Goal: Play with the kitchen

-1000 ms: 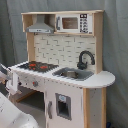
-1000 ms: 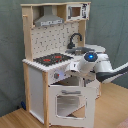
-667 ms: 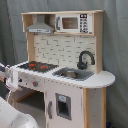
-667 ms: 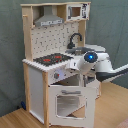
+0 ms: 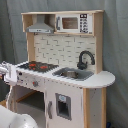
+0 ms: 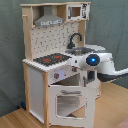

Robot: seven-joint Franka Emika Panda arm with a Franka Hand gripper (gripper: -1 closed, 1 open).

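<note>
The kitchen (image 5: 75, 90) is a white and light-wood toy unit with a black-red stovetop (image 5: 37, 65), a silver sink (image 5: 72, 74) and a black faucet (image 5: 85, 59). It shows in both exterior views. In the second exterior view the kitchen (image 6: 37, 85) has its windowed oven door (image 6: 67, 102) below the counter. The white arm reaches in from the second exterior view's right, with a blue light on its wrist. My gripper (image 6: 88, 78) hangs in front of the counter edge, just above the oven door's top right corner. In the first exterior view the gripper (image 5: 7, 75) shows only partly at the left edge.
A grey hood (image 5: 40, 27) and a toy microwave (image 5: 72, 22) sit on the upper shelf above a tile-patterned back (image 5: 57, 49). A grey curtain (image 5: 116, 45) hangs behind. The kitchen stands on a wooden floor (image 6: 112, 107). The arm's white link (image 5: 15, 120) fills the first exterior view's lower left.
</note>
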